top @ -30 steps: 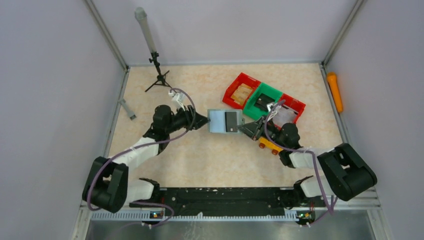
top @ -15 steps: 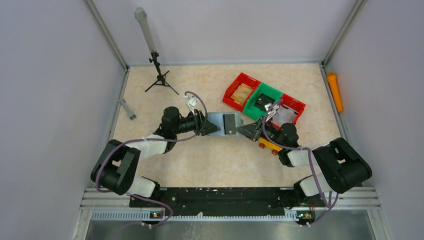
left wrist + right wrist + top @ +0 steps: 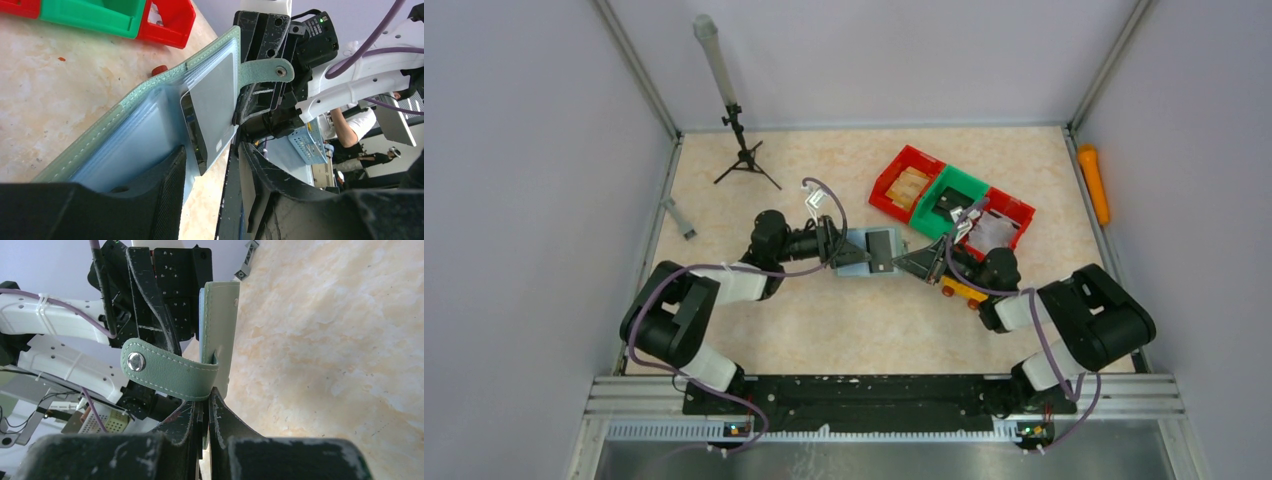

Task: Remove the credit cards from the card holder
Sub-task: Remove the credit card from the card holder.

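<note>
The grey-green card holder hangs between my two grippers above the table's middle, open, with its inner side facing up. In the left wrist view its pale inner sleeves face me, with one card, grey-faced with a dark edge, sticking out of a sleeve. Its snap tab points at the right arm. My left gripper is open, its left finger lying against the inner leaf and the card's corner between the jaws. My right gripper is shut on the holder's edge just below the tab.
Red and green bins stand just behind the right gripper, a yellow toy car lies under the right wrist. A small tripod stands at the back left, a grey piece by the left wall, an orange object by the right wall.
My left gripper has moved right, onto the holder's inner side. The holder has stayed spread open. The right gripper has kept its hold.
</note>
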### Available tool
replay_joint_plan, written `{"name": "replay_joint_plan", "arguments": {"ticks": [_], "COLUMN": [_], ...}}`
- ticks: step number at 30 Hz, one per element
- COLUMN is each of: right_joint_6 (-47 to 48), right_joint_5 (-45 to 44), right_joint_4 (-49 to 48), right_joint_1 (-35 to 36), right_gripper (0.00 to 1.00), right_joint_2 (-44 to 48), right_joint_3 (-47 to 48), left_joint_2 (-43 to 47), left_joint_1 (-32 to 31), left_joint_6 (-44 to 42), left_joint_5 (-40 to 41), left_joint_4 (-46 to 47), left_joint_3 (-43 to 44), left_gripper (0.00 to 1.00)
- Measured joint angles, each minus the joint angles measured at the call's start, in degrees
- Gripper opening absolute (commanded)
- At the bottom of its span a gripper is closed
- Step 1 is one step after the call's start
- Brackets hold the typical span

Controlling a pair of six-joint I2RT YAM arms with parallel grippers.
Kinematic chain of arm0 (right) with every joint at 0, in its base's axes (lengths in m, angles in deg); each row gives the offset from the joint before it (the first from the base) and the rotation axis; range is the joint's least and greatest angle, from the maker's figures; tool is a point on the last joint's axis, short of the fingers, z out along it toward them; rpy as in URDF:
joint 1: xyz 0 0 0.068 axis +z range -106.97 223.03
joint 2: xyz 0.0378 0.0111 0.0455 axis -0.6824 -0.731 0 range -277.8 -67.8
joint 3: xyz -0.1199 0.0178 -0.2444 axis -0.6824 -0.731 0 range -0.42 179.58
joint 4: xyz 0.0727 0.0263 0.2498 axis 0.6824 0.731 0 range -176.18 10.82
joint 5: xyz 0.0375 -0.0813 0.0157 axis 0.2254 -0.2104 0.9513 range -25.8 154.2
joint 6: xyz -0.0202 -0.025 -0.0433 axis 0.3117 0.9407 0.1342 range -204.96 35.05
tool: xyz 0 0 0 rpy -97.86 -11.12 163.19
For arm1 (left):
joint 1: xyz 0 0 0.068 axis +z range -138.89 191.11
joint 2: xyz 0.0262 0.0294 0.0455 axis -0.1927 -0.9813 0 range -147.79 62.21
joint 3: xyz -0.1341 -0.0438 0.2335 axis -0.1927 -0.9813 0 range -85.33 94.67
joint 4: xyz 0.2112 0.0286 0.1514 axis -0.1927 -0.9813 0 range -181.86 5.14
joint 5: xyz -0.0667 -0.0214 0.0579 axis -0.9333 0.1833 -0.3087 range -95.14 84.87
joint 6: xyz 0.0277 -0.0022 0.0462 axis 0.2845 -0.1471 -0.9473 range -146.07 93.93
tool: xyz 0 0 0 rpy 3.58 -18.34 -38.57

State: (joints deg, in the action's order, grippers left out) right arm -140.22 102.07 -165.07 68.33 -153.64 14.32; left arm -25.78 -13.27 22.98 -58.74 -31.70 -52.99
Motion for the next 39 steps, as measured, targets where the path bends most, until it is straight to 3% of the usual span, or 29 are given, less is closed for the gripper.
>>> {"name": "replay_joint_plan", "arguments": {"ticks": [5,10,21,39], "right_joint_6": [-1.33,-2.95,-4.55,-2.91], "right_joint_5": [0.81,1.73,2.75,1.9], "right_joint_4": [-2.12,-3.85,-6.99,-6.25], "right_joint_1": [0.0,-0.11,-0.46,-1.18], "right_gripper": [0.0,0.0,0.0,0.0], "right_joint_2": [-1.25,-2.34,-2.49,-0.39], "right_joint_3": [0.0,0.02,0.39,0.35], "left_joint_2": [-1.53,-1.7,-3.34,-3.56], "left_joint_1": [0.02,0.02,0.74,2.56], "left_joint_6": [1.64,2.75,6.54,10.4], "left_joint_5": [-1.07,-1.68,-2.47,-3.91], "left_joint_4": [1.29,2.58,8.39,13.92], "left_joint_3": [0.46,0.48,0.48,0.22], "left_gripper": [0.47,0.37,0.0,0.0]}}
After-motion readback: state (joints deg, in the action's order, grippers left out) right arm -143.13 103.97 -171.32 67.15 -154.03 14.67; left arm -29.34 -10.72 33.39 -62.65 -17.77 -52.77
